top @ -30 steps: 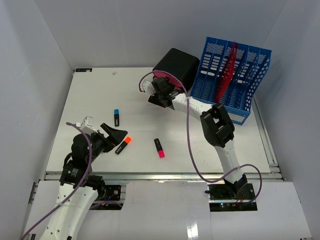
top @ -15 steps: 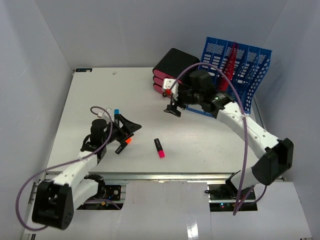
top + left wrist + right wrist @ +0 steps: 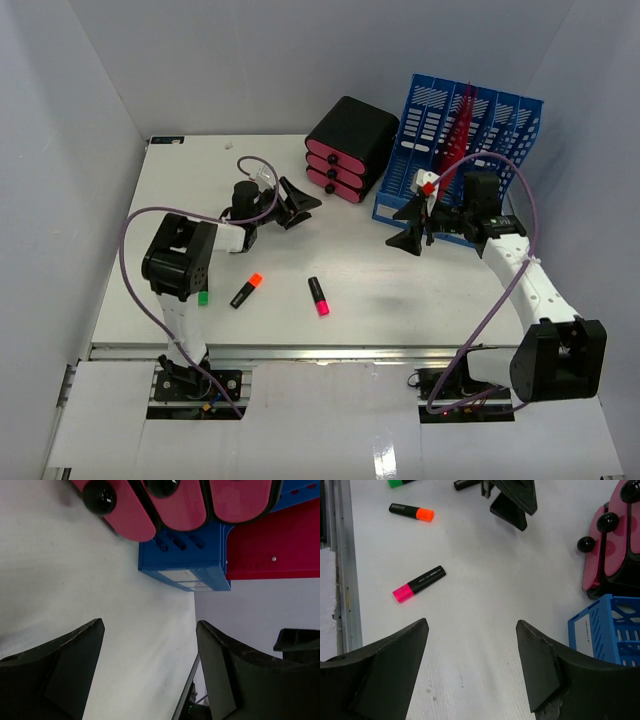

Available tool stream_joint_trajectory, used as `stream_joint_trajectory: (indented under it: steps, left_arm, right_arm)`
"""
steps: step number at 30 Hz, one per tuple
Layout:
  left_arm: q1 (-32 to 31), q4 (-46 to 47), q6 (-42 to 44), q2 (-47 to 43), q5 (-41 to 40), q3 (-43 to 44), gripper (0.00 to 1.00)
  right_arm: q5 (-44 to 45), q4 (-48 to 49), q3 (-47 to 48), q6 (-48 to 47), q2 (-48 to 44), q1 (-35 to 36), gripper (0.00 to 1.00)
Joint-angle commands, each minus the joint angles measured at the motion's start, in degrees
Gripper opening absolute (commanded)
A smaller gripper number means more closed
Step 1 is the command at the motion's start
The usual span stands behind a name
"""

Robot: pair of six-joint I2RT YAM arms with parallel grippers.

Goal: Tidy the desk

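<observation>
Right wrist: white label (image 3: 586,640) on blue rack (image 3: 572,630) unreadable; left fingers (image 3: 65,675) and right fingers (image 3: 390,670) spread, empty.

light: bright, diffuse | shadows: soft on desk (image 3: 380,285) | top view: sharp

White desk (image 3: 400,300) — plain. Black drawer unit (image 3: 350,130), its fronts pink with black knobs. Blue file rack (image 3: 490,125), slotted in stripes, and a red folder (image 3: 457,130). Black orange-capped marker (image 3: 246,290), black pink-capped marker (image 3: 318,296) — and a green marker (image 3: 203,297).
</observation>
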Motion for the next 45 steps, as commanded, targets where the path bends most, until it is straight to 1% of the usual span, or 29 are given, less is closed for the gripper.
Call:
stream_joint_trajectory:
  steps: [1, 4, 13, 25, 29, 31, 33, 34, 39, 43, 45]
  left_arm:
    - [-0.24, 3.11, -3.28, 5.76, 1.01, 6.22, 0.84]
    - [-0.25, 2.40, -4.87, 8.95, 0.27, 9.63, 0.84]
    - [-1.03, -2.01, -4.77, 13.37, -0.70, 16.88, 0.83]
    - [-1.67, -3.75, -5.82, 17.16, -1.27, 21.99, 0.83]
    - [-2.01, -6.10, -5.53, 19.42, -1.38, 26.44, 0.83]
    - [-2.35, -7.79, -5.39, 21.05, -1.89, 29.24, 0.83]
    - [-2.51, -9.39, -5.23, 21.90, -2.39, 30.86, 0.82]
    - [-2.60, -10.92, -5.13, 22.50, -3.31, 31.97, 0.82]
    - [-2.68, -12.84, -5.29, 23.08, -5.06, 32.41, 0.76]
    - [-2.61, -13.59, -5.13, 23.09, -5.42, 32.33, 0.69]
    - [-2.61, -13.59, -5.29, 23.32, -5.80, 32.49, 0.68]
  right_arm:
    - [-6.33, 5.73, -2.35, 2.34, -3.82, -4.43, 0.78]
    - [-7.14, 6.08, -2.79, 2.54, -3.72, -6.37, 0.78]
    - [-6.20, 5.92, -2.71, 2.94, -2.42, -6.37, 0.78]
    - [-5.44, 5.74, -2.35, 3.31, -1.84, -6.37, 0.78]
    - [-5.36, 5.65, -2.44, 3.23, -2.15, -6.37, 0.78]
    - [-5.28, 5.74, -2.44, 3.23, -2.07, -7.94, 0.78]
    - [-5.19, 5.65, -2.43, 3.14, -1.98, -8.04, 0.78]
    - [-5.19, 5.65, -2.44, 3.14, -2.06, -8.04, 0.78]
    - [-5.29, 5.64, -2.53, 3.14, -2.33, -8.24, 0.78]
    - [-5.54, 5.57, -2.44, 3.14, -2.24, -8.31, 0.78]
    - [-5.70, 5.57, -2.44, 3.14, -2.24, -8.31, 0.78]
